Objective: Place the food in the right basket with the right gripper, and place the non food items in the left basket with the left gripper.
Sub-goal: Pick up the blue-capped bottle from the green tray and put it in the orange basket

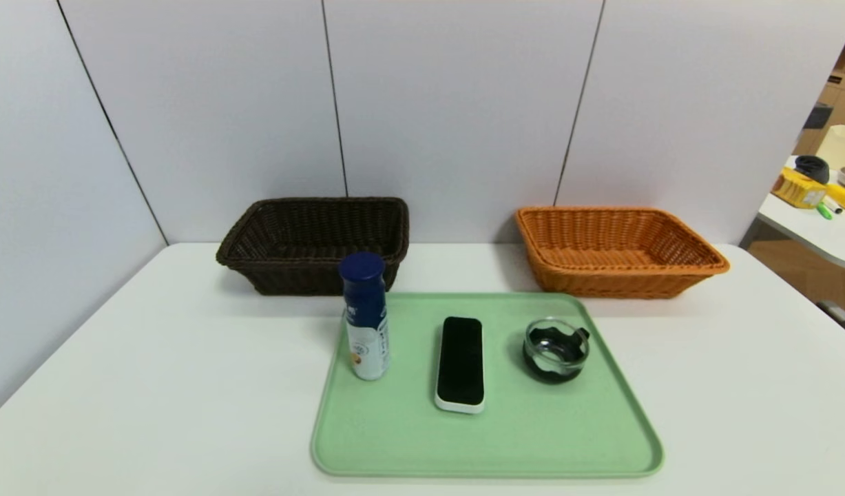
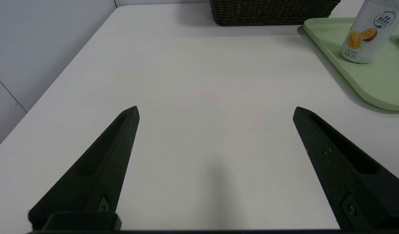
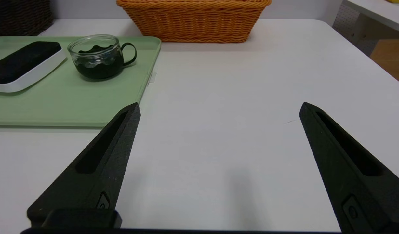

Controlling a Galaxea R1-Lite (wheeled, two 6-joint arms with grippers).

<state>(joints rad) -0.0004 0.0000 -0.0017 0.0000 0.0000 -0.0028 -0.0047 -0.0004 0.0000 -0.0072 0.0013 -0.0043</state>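
two end effectors, your left (image 2: 216, 110) and your right (image 3: 220, 107), are spread wide and empty above the tabletop (image 1: 188, 386). you have the bottle (image 1: 367, 317), black-faced slab (image 1: 461, 362) and glass cup (image 1: 556, 350) on the green tray (image 1: 532, 441), before both baskets.

Bright, even light with soft shadows in 3 views

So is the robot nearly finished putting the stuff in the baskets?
Nope, nothing looks sorted yet: the bottle, the black-and-white slab and the glass cup are all on the green tray. Both the left gripper and right gripper are open and hold nothing. Left to do: bottle into the orange basket, slab and cup into the brown basket.
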